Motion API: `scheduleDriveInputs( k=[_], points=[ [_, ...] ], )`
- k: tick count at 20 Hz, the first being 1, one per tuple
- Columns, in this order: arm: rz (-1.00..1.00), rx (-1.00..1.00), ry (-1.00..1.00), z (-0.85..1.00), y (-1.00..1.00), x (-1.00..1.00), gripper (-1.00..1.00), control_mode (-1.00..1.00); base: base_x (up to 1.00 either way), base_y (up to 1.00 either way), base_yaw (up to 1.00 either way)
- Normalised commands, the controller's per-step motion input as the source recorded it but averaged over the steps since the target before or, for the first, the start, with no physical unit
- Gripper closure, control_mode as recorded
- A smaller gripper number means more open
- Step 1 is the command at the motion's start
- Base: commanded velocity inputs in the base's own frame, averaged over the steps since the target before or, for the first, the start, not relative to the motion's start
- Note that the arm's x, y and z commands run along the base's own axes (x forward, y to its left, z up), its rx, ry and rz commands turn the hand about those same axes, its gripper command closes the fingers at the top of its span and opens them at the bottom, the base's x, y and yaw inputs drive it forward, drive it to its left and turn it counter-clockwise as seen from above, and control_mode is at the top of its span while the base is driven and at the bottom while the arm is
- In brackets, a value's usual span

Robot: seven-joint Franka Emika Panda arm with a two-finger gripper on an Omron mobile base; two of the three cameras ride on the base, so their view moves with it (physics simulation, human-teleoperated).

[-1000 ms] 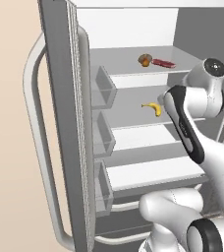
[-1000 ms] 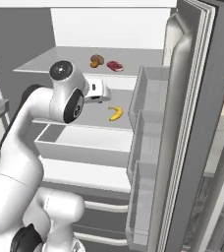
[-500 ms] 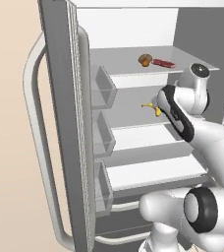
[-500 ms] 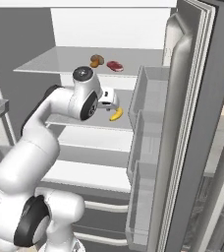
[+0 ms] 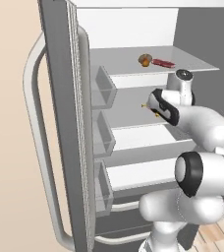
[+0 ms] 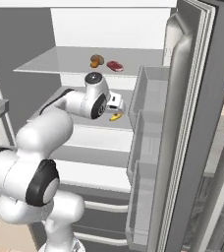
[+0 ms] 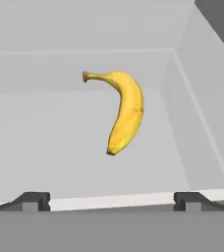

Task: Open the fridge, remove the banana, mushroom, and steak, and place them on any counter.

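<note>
Banana (image 7: 126, 111) on fridge (image 5: 65, 147) shelf ahead of claw (image 7: 111, 199), untouched; claw released, spread wide.

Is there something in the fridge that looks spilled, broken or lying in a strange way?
Nothing stands out. The banana lies flat and whole on its shelf; the mushroom and steak sit side by side on the shelf above. The open gripper touches nothing.

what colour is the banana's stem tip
Brownish-orange, on an otherwise yellow banana; clearest in the hand view.
</note>
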Motion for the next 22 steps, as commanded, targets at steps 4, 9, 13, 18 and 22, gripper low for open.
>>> scheduleDriveInputs(
  k=[4, 9, 13, 18, 22],
  points=[
    [-0.04, 0.02, 0.00, -0.34, -0.26, 0.47, -1.00, -1.00, 0.00, 0.00, 0.00],
    [-0.02, 0.03, 0.00, -0.22, -0.15, 0.57, -1.00, -1.00, 0.00, 0.00, 0.00],
    [-0.01, 0.01, 0.00, -0.21, 0.00, 0.63, -1.00, -1.00, 0.00, 0.00, 0.00],
    [0.00, 0.00, 0.00, -0.25, 0.00, 0.48, -1.00, -1.00, 0.00, 0.00, 0.00],
    [0.00, 0.01, 0.01, -0.34, -0.18, 0.19, -1.00, -1.00, 0.00, 0.00, 0.00]
  ],
)
